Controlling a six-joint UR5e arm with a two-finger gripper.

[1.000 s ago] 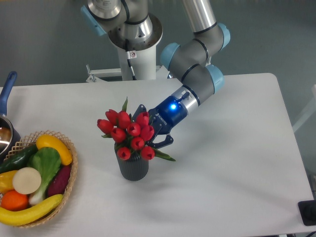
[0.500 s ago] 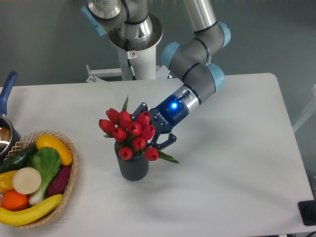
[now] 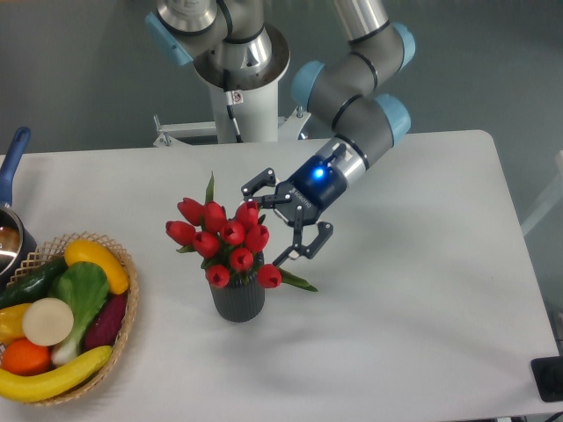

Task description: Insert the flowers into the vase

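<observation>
Basket (image 3: pixel 123 327) of toy fruit and veg sat at the table's left edge, with a blue-handled pot (image 3: pixel 10 211) just behind it, also on that edge. Neither mattered for my job.

Moving right, the vase (image 3: pixel 237 297) stood upright a bit left of the table's middle, toward the front edge. The flowers (image 3: pixel 224 239) were in it: red buds fanned out above the mouth, stems gone down inside, the bunch leaning slightly left. One green leaf stuck out low on the right over the rim. I couldn't see how deep the stems went, the buds hid the mouth.

So I judged the insert itself as done, flowers seated in the vase and standing on their own. What was left, as far as I could tell, was only clearing my arm away without snagging a bud or tipping the vase.

Right of the bunch, the hand (image 3: pixel 285 221) was spread wide, fingers apart and pinching nothing. Upper finger sat just beside the top right buds, the lower one pointed down toward the sticking-out leaf; I couldn't tell if either touched. Wrist with the blue light angled up and right, the arm (image 3: pixel 352 97) running back toward the base at the rear edge of the table (image 3: pixel 422 290).
</observation>
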